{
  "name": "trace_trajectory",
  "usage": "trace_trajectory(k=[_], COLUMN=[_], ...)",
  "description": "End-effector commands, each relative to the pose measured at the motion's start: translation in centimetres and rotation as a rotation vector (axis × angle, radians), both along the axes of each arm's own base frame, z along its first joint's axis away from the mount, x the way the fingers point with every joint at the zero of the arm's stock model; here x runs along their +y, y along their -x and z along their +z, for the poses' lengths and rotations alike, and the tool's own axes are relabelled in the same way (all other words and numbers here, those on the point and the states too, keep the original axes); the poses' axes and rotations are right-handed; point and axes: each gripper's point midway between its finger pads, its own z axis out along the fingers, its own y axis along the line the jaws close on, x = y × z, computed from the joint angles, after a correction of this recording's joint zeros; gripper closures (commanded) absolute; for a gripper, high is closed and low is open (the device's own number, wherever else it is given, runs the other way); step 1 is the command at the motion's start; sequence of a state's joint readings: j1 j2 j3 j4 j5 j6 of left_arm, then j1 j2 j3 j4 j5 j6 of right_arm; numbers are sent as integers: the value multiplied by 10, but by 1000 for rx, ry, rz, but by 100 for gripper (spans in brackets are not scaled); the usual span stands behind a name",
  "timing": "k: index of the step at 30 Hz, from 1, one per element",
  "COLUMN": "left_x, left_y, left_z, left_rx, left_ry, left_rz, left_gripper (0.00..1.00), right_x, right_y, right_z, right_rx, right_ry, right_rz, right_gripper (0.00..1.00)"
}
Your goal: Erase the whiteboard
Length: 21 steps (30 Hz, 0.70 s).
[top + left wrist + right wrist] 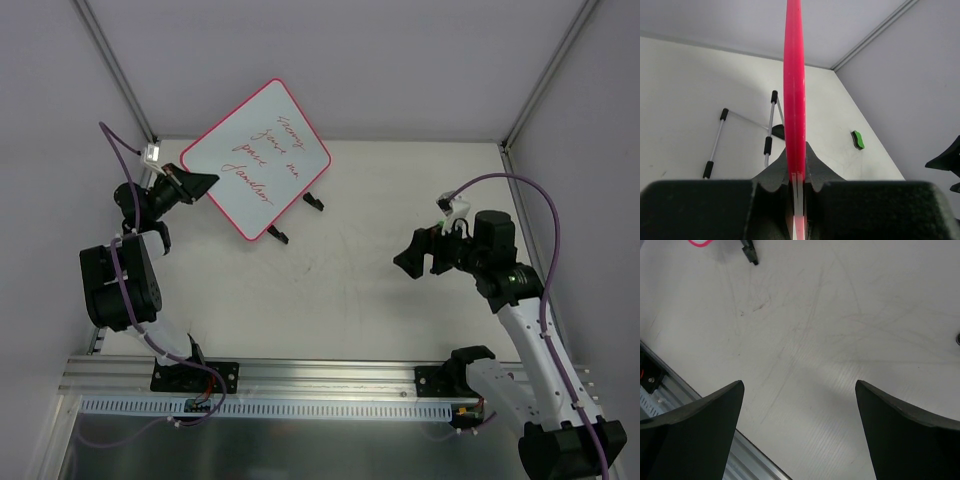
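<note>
Whiteboard (256, 158), its red writing still unwiped, sits tilted over the far-left part of the table (380, 310). The left hand (197, 184) is clamped on its left corner rim. Gripped by one thin edge, it may twist or slip under wiping pressure. The right hand (418, 262) hangs open and empty, well apart from it. A green eraser (857, 139) lies ungrasped on the table.

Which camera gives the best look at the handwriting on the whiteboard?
The top external view: the whiteboard shows its whole face and red handwriting. The left wrist view sees only its pink-red rim edge-on; the right wrist view catches a corner sliver.
</note>
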State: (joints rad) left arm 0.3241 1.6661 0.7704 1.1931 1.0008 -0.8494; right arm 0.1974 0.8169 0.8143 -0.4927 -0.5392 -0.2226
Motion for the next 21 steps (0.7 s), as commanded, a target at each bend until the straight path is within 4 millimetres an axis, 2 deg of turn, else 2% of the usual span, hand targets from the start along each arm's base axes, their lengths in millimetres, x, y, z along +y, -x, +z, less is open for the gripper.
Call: trace_trajectory(k=[1, 2, 3, 6, 7, 9, 10, 12, 13, 14, 17, 18, 21], left_x=[-22, -29, -43, -68, -73, -81, -92, -100, -110, -112, -132, -134, -148], left_y=[32, 36, 39, 45, 47, 49, 53, 54, 58, 57, 61, 60, 63], left_z=[122, 127, 123, 121, 116, 115, 112, 110, 105, 102, 93, 90, 80], left_rx=[-586, -600, -602, -602, -589, -595, -598, -609, -602, -586, -581, -577, -554], left_ry=[-140, -142, -140, -134, -127, -122, -121, -133, -130, -132, -129, -130, -119], left_rz=[19, 10, -13, -37, -42, -38, -58, -56, -73, -66, -67, -54, -72], left_gripper=[100, 100, 100, 100, 100, 100, 100, 100, 100, 100, 100, 100, 100], right_x=[-20, -24, -34, -57, -63, -76, -88, -95, -102, -104, -114, -115, -116], right_y=[-31, -37, -47, -68, -75, -87, -93, -107, -112, -120, -134, -139, -153], right_z=[10, 13, 6, 2, -4, -3, -3, -9, -9, -20, -26, -38, -48], right_rx=[-17, -17, 0, 12, 32, 37, 23, 28, 20, 44, 65, 97, 130], right_ry=[39, 45, 79, 117, 136, 129, 153, 150, 166, 181, 191, 200, 184], right_rz=[-199, -241, -312, -493, -543, -672, -739, -820, -869, -890, -998, -1025, -1056], right_gripper=[1, 1, 1, 1, 1, 3, 5, 8, 8, 9, 9, 10, 12])
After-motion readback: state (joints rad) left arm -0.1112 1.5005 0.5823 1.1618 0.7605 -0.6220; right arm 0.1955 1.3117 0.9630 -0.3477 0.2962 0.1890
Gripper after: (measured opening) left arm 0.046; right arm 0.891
